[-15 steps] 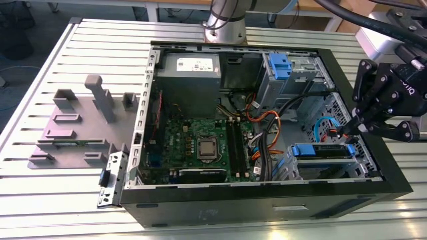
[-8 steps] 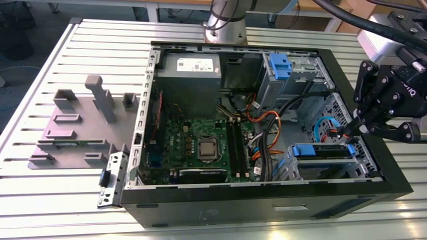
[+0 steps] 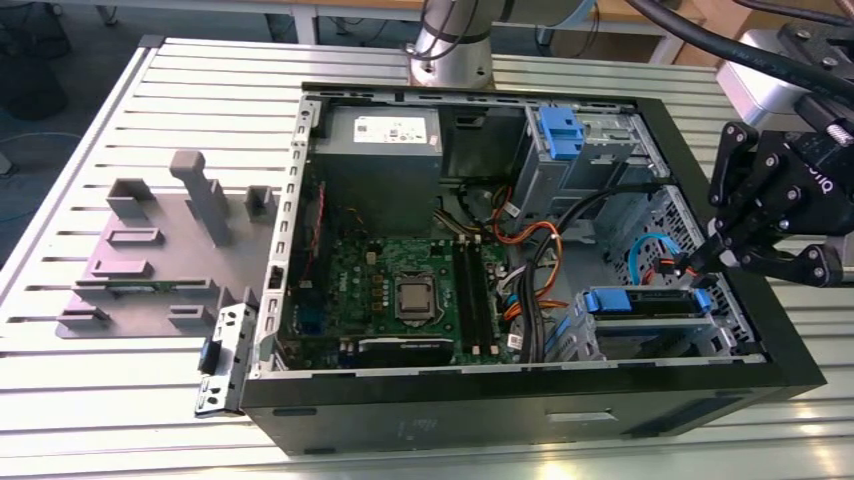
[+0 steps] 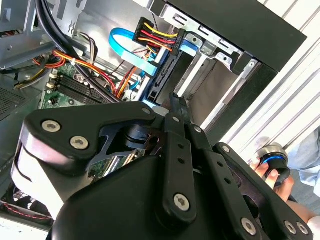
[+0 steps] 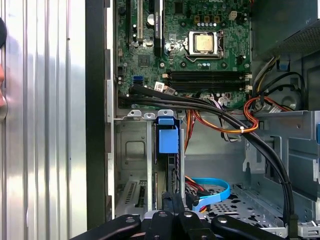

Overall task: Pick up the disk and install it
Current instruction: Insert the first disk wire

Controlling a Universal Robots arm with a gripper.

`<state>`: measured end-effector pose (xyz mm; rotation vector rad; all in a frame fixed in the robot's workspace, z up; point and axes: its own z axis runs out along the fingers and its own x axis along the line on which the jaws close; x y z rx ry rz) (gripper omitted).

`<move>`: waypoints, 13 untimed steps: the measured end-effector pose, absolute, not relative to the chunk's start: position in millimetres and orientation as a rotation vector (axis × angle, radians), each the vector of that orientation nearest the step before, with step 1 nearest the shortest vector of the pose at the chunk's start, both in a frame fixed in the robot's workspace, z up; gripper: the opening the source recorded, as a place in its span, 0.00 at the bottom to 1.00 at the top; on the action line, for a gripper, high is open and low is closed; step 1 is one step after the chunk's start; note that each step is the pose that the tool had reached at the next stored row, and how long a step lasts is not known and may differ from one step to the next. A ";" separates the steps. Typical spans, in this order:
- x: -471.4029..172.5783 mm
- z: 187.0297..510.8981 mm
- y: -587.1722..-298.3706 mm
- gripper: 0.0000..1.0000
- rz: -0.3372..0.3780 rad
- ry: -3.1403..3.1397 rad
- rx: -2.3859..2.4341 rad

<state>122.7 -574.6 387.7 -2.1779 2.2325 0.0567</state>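
"Where did you have the gripper point(image 3: 697, 262)?"

"At the middle right of the exterior view, tips low over the drive cage point(image 3: 654, 340). You had its fingers drawn together, and I could see nothing between them."

"And the disk point(image 3: 625, 302)?"

"Just beyond the tips, lying in that cage at the lower right of the exterior view, its blue rails showing. I couldn't tell whether it was fully seated."

"What worried you?"

"The wiring close behind it. The blue flat cable point(image 3: 651, 250) and the bundle of red, yellow and black wires point(image 4: 156, 31) hung right by the fingertips. I judged that any sideways drift could have snagged a loop or tugged the plug. An off-square push could have jammed a rail in the cage."

"Anything farther in?"

"The thick black cables point(image 3: 534, 290) crossed toward the motherboard point(image 3: 400, 290). A dragged cable could have pulled across the board."
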 end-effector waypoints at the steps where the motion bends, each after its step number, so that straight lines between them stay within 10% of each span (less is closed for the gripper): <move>1: 122.7 387.7 -574.7 0.11 0.057 2.233 -2.178; 9: 122.7 387.6 -574.7 0.11 0.057 2.233 -2.178; 13: 122.7 387.6 -574.7 0.29 0.057 2.233 -2.178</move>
